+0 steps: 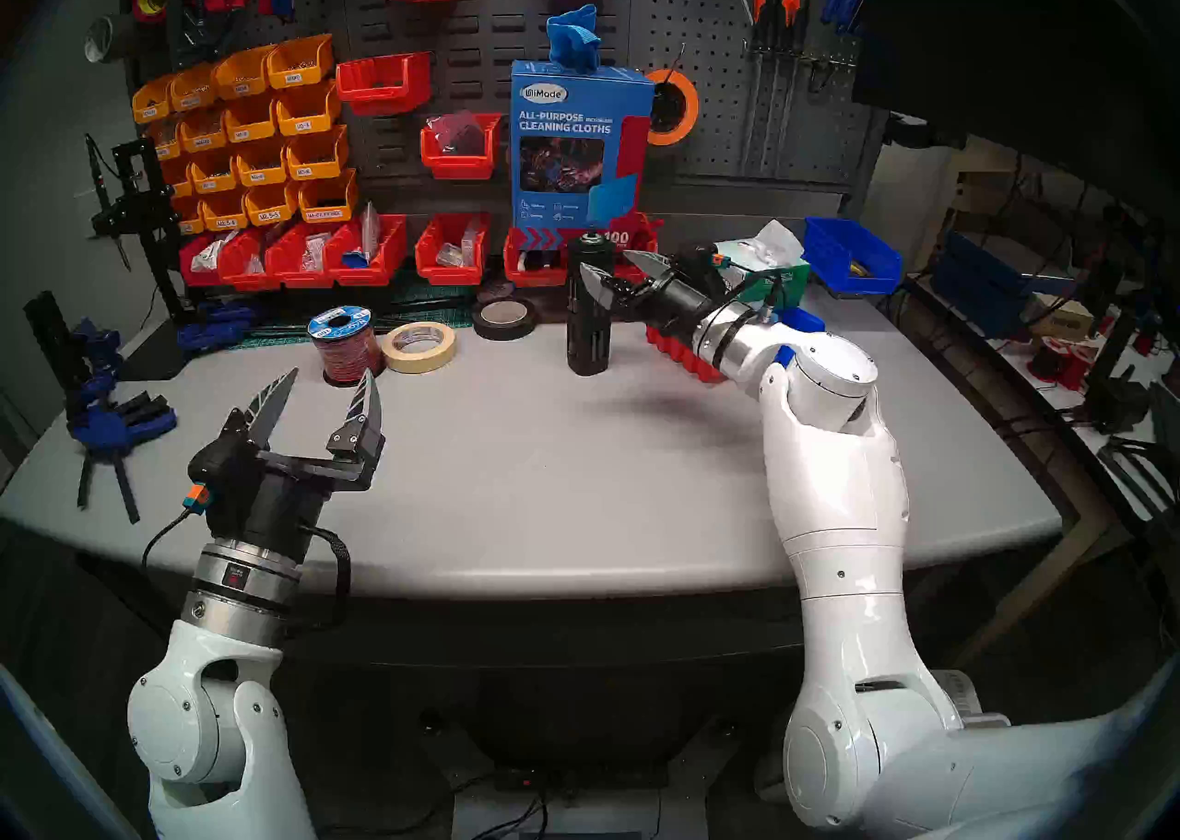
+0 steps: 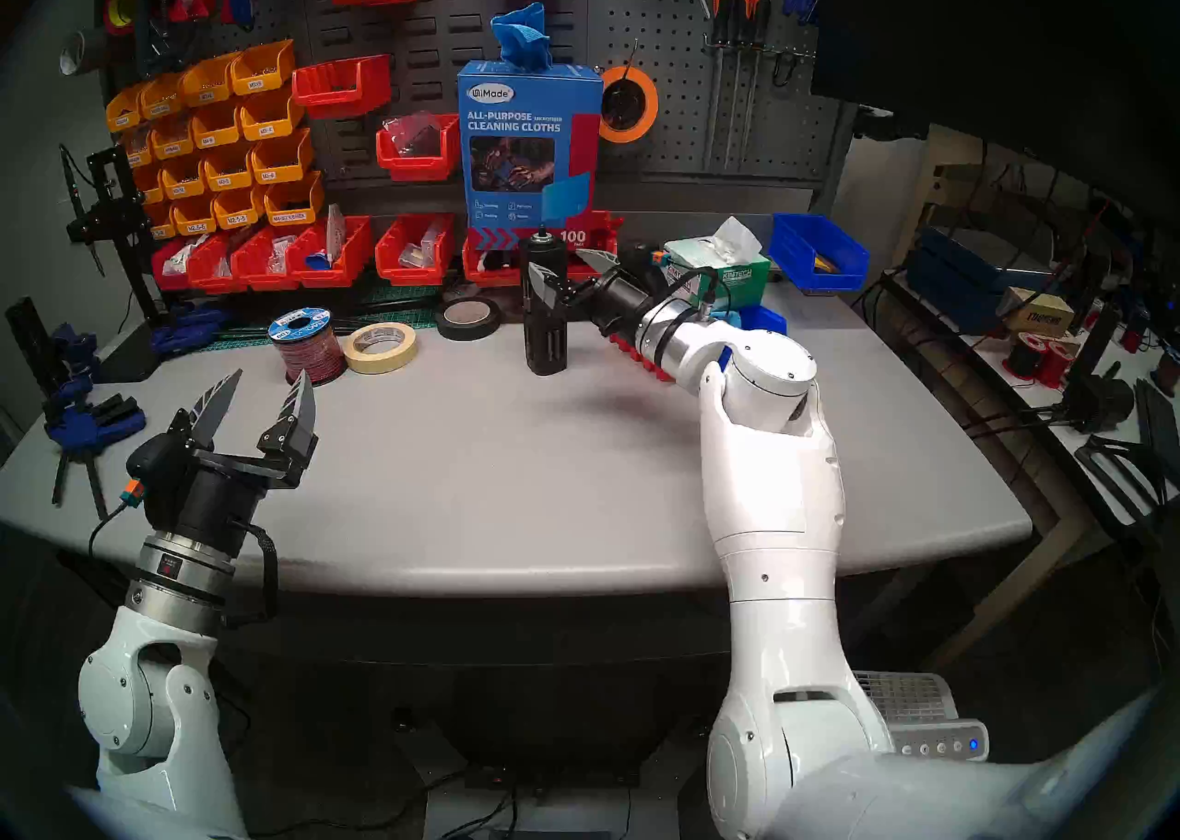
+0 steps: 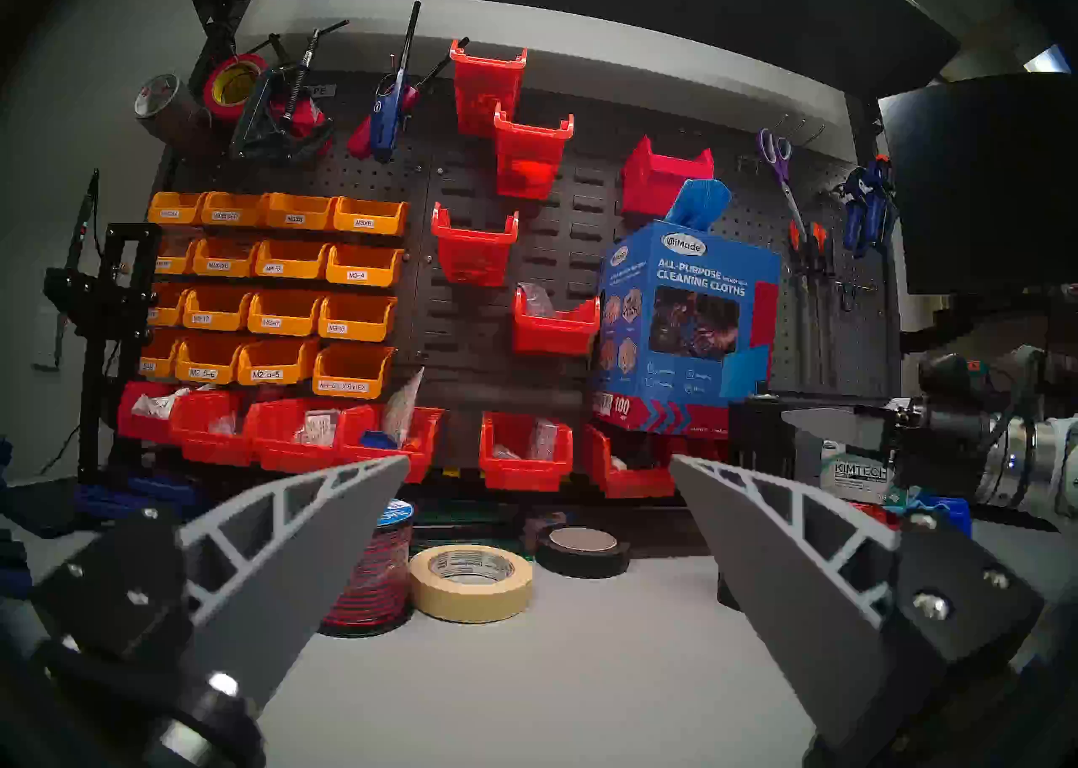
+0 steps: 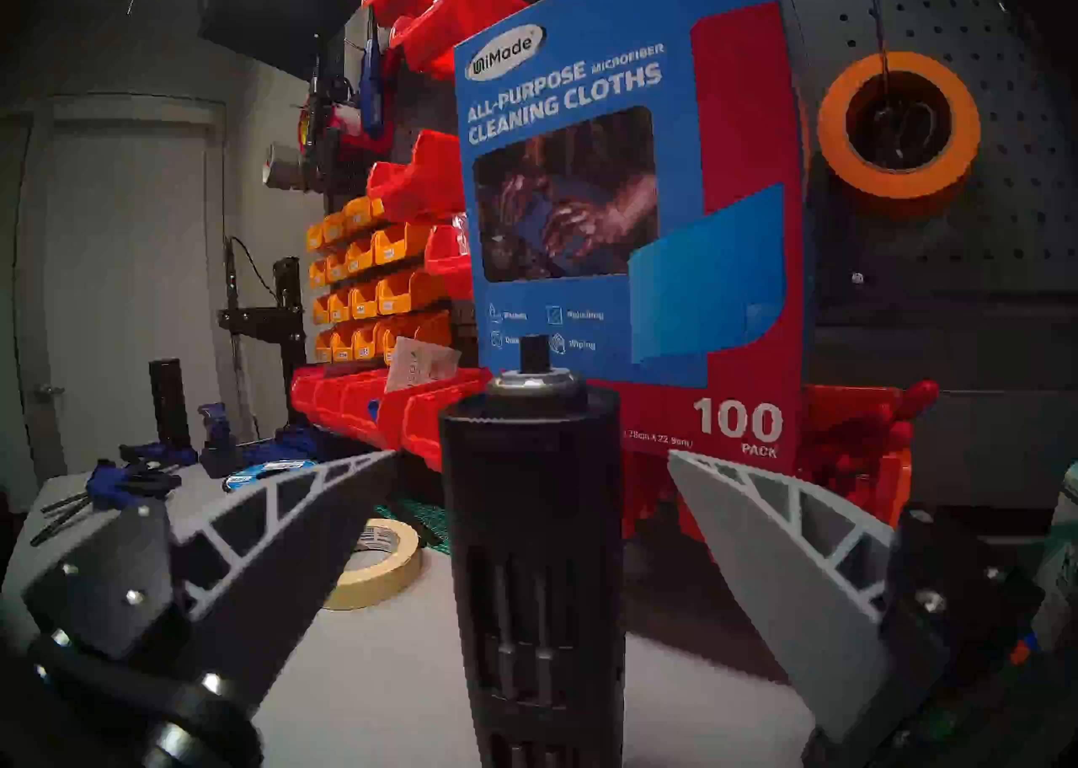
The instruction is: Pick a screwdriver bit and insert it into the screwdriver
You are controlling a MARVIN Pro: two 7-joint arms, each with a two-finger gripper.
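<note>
The screwdriver (image 1: 587,315) (image 2: 544,315) is a tall matte-black cylinder standing upright at the table's back middle. Silvery rods show through its side slots (image 4: 525,632). A short dark stub (image 4: 534,352) rises from its silver-ringed top; I cannot tell whether that is a screwdriver bit. My right gripper (image 1: 606,264) (image 2: 557,261) (image 4: 536,454) is open, one finger on each side of the cylinder's upper part, with a gap on both sides. My left gripper (image 1: 332,373) (image 2: 271,373) (image 3: 539,457) hovers open and empty over the table's front left.
A wire spool (image 1: 345,344), masking tape (image 1: 419,346) and black tape (image 1: 504,316) lie left of the screwdriver. Behind it stand the blue cleaning-cloths box (image 1: 578,143) and red bins. A tissue box (image 1: 766,270) and a red toothed rack (image 1: 683,353) are by my right wrist. Blue clamps (image 1: 121,424) lie far left.
</note>
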